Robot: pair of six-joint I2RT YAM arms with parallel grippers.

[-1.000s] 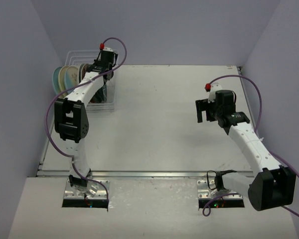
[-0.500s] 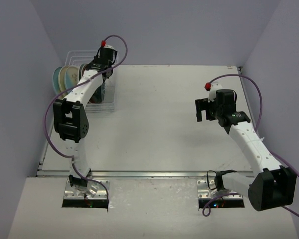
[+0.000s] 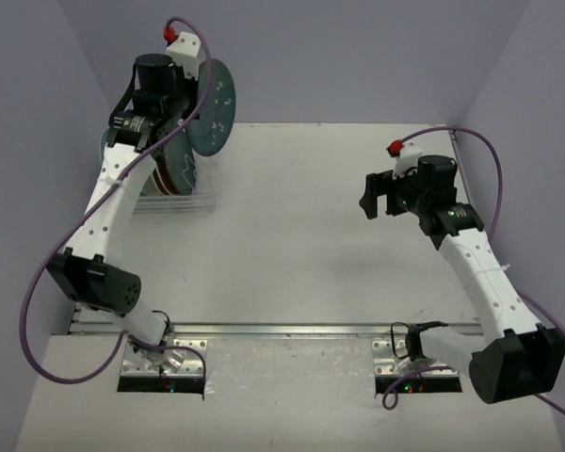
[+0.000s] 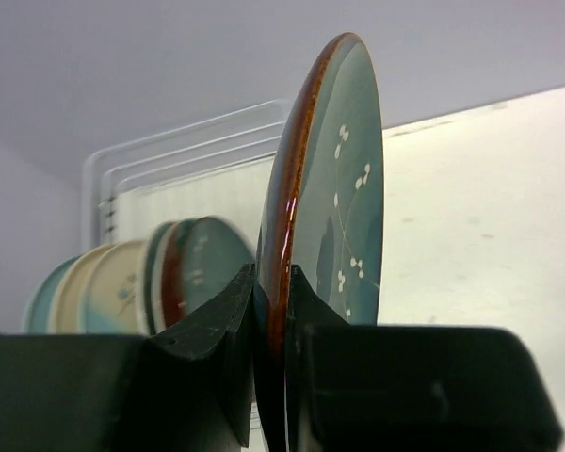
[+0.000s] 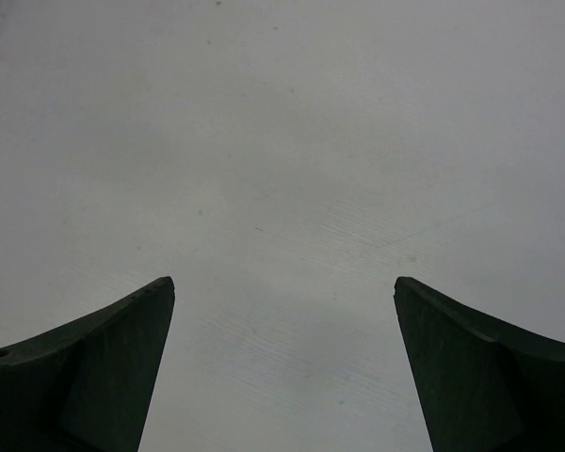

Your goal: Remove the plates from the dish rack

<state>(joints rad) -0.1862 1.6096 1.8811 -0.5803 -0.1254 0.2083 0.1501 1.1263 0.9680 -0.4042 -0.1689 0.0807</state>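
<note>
Teal-blue plate (image 3: 213,108) stands on edge in the air over the dish rack (image 3: 174,203), gripped by the left gripper (image 3: 186,92), while the right gripper (image 3: 369,200) hovers spread over the table (image 3: 292,245); the left wrist view shows jaws clamping its reddish rim, with other plates (image 4: 141,282) racked behind; the right wrist view shows jaws wide apart, holding nothing.

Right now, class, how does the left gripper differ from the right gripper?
The left gripper is shut on the rim of the teal plate; the right gripper is open and empty. The left is high, near the dish rack; the right hangs over the table. Both have dark fingers.
</note>
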